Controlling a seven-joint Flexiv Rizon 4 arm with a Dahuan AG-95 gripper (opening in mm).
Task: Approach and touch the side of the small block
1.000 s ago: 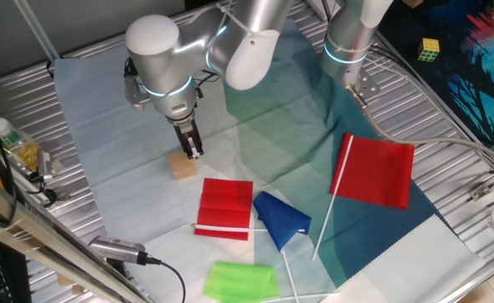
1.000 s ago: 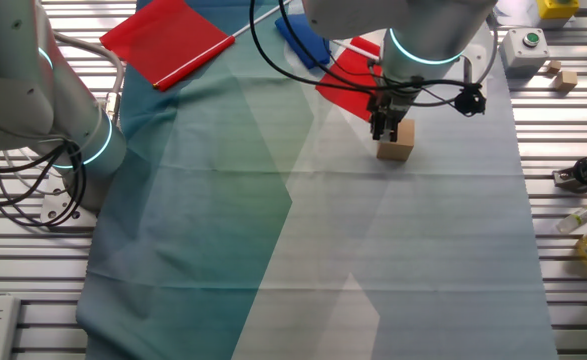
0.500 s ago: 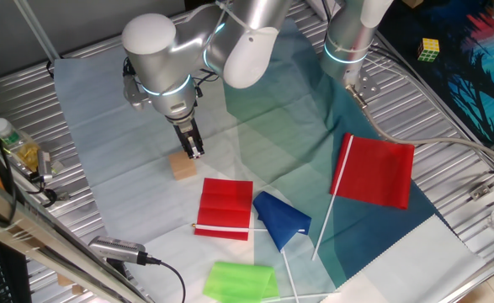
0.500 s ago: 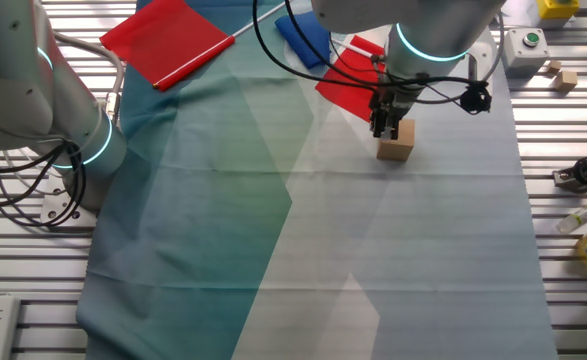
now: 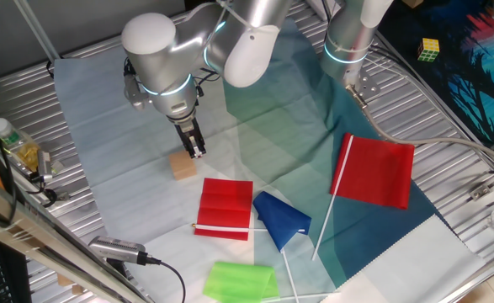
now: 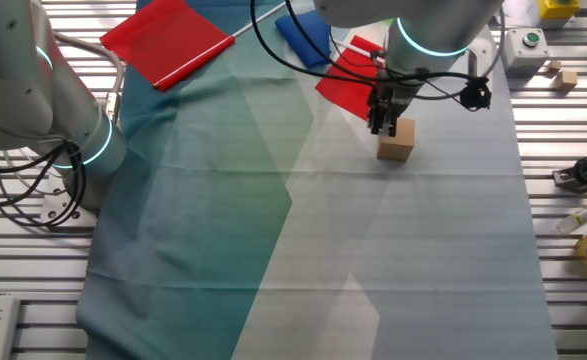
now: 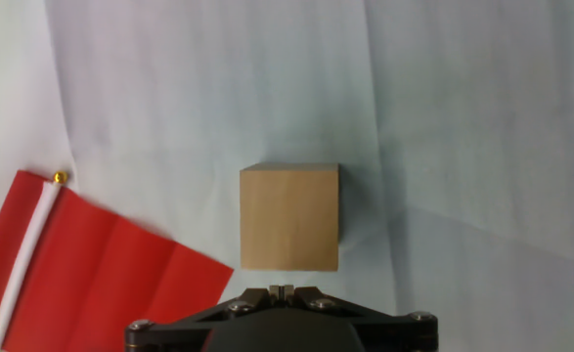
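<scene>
The small block [image 5: 182, 166] is a plain tan wooden cube on the pale cloth; it also shows in the other fixed view [image 6: 395, 149] and in the hand view [image 7: 289, 216]. My gripper [image 5: 196, 151] is shut and empty, its fingertips pressed together. It hangs just beside and slightly above the block's edge in the fixed views [image 6: 379, 127]. In the hand view the gripper [image 7: 282, 289] sits right below the block's near side, a narrow gap apart.
A folded red flag [image 5: 225, 207] lies next to the block, with a blue flag [image 5: 280, 217], a green flag [image 5: 240, 280] and a larger red flag [image 5: 379, 170] further on. A second arm [image 5: 352, 34] stands at the back. A puzzle cube [image 5: 429, 50] lies far right.
The gripper has lifted slightly and drawn a little away from the block. The block has not moved.
</scene>
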